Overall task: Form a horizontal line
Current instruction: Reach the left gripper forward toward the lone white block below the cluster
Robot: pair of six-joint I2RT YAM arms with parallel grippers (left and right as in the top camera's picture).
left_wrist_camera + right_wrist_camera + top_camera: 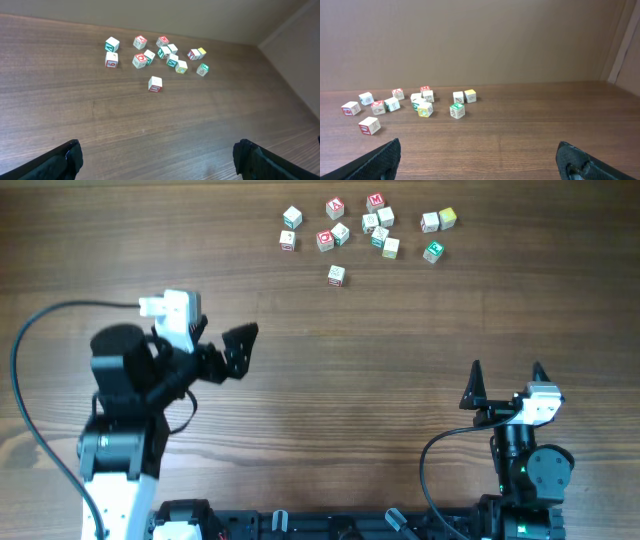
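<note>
Cubes (380, 235) scattered at far side of table (300, 430), not in row, well apart from both jaws. 1 stray cube (336, 275) nearest left gripper (224, 328). Left gripper and right gripper (506, 370) spread wide, empty. Cube markings unreadable; wrist-view fingers (60, 160) cropped at frame bottom.

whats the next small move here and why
Probably reach the open left tool forward toward the lone cube. No line is formed yet, the cubes lie scattered beyond both arms, and that one sits apart from the rest and nearest this arm, with room around it for a grasp.
</note>
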